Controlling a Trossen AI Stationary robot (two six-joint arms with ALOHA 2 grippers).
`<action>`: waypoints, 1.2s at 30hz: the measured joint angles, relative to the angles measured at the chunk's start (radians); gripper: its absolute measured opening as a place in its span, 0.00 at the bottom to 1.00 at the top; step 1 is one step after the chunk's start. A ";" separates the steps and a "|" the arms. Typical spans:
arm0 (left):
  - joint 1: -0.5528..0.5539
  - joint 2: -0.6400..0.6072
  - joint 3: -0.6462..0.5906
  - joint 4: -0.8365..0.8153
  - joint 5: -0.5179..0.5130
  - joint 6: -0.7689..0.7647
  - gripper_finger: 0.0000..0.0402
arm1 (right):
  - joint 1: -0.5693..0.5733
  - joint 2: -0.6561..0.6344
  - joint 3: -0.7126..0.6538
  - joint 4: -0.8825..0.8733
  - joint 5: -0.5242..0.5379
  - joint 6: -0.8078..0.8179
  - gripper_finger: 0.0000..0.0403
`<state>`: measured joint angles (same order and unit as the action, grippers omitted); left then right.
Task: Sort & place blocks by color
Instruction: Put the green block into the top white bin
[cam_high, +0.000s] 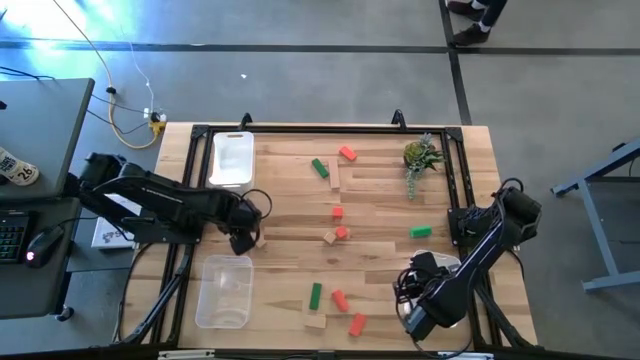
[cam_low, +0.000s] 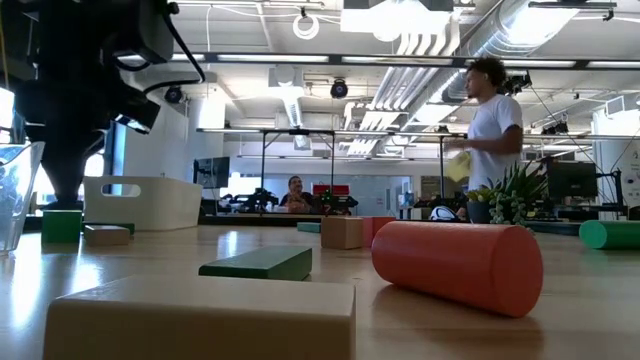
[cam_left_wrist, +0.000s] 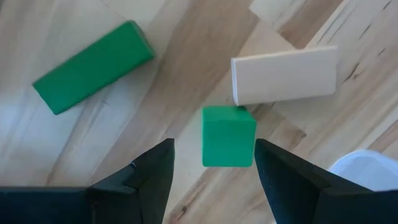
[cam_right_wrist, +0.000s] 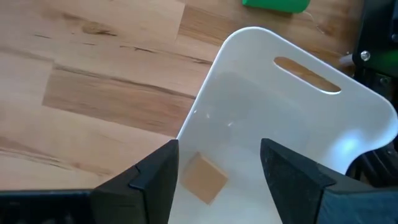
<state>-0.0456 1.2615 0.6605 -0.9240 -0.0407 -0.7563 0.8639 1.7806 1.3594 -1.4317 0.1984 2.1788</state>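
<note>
- The left hand (cam_left_wrist: 213, 146) hangs at 9 o'clock on the bench (cam_high: 290, 200). Its fingers are spread on either side of a green cube (cam_left_wrist: 228, 135) and touch nothing.
- The cube lies nearer one finger than the other. That finger would likely strike first on closing and could shove or twist the cube out of the grip.
- A tan bar (cam_left_wrist: 284, 74) touches the cube's far edge. A lift might drag or flick the bar, and a deep reach might pinch both.
- A green bar (cam_left_wrist: 93, 66) lies well apart and is at little risk.
- The right hand (cam_right_wrist: 219, 152) is at 5 o'clock, released and empty, over a white tray (cam_right_wrist: 298, 124) that holds one tan cube (cam_right_wrist: 204, 177). A green block dropped there would mix the colours.
- Trays number three: that white one, a second white one (cam_high: 232, 158) at 11 o'clock and a clear one (cam_high: 225, 295) at 7 o'clock.
- The overhead view shows five red, three green and three or four tan blocks loose on the bench. The pieces under the left hand and the one in the tray come on top of that.
- One plant (cam_high: 420, 155) stands at 1 o'clock.
</note>
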 joint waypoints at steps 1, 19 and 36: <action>-0.003 0.008 0.000 0.000 0.004 0.000 0.53 | 0.000 -0.004 0.000 -0.002 0.000 -0.006 0.53; -0.003 0.121 0.000 0.012 -0.028 0.027 0.50 | 0.000 -0.021 0.001 -0.039 0.009 -0.015 0.53; -0.003 0.113 0.001 0.012 -0.036 0.106 0.25 | 0.000 -0.021 0.001 -0.034 0.081 -0.015 0.53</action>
<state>-0.0490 1.3743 0.6617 -0.9119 -0.0769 -0.6506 0.8639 1.7592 1.3602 -1.4662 0.2790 2.1639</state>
